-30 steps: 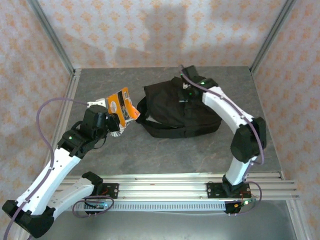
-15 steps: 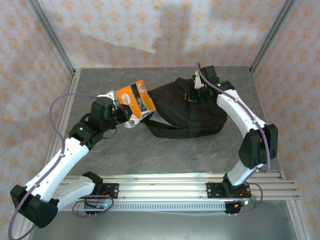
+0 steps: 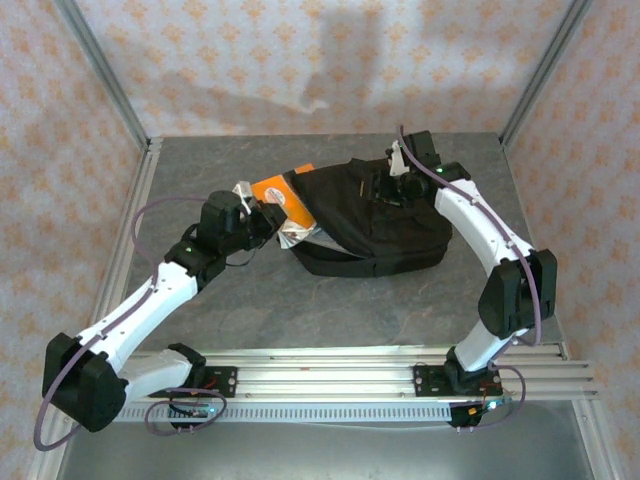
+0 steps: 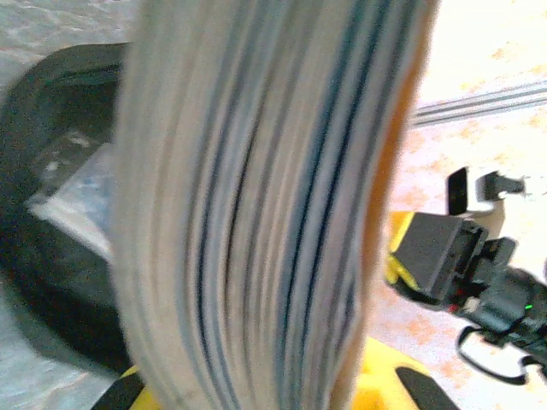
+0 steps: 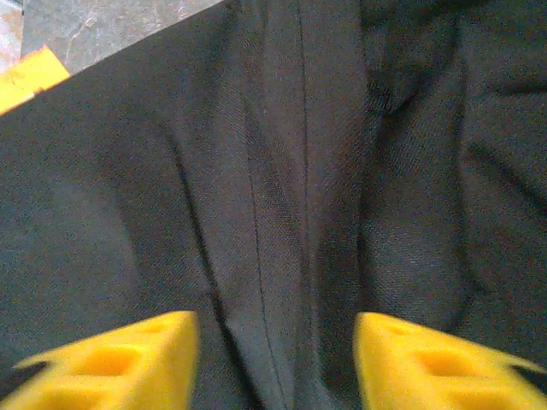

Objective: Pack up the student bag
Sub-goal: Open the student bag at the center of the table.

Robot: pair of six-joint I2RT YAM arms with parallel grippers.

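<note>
Two arms meet over the student bag (image 3: 375, 225) in the top external view. The black bag lies a little right of centre on the grey table (image 3: 250, 300), its open mouth turned toward frame left. The left gripper (image 3: 262, 207), reaching in from the lower left, is clamped on a tilted orange book (image 3: 285, 190) whose right end is tucked into that mouth. A pale, silvery patch (image 3: 298, 235) shows just under the book. The right gripper (image 3: 393, 185) hangs over the bag's upper edge, right of frame centre. From above I cannot tell whether it touches the fabric.

From the left wrist, the orange book's (image 4: 256, 213) blurred page edges run top to bottom through the middle of the frame, pinched between yellow fingers (image 4: 385, 384) that peek out at the bottom. The dark student bag (image 4: 51, 282) curves around the left side, with a pale patch inside its mouth. The other arm's black wrist sits at the right edge, in front of the patterned wall.

From the right wrist, the student bag's (image 5: 282, 171) black cloth with a stitched seam covers most of the frame. The right gripper (image 5: 278, 359) has its yellow fingertips (image 5: 111, 359) at the bottom corners, spread wide, with the cloth lying between them and nothing pinched. A corner of the orange book (image 5: 26, 77) shows at the upper left, beside a sliver of grey table (image 5: 102, 21).
</note>
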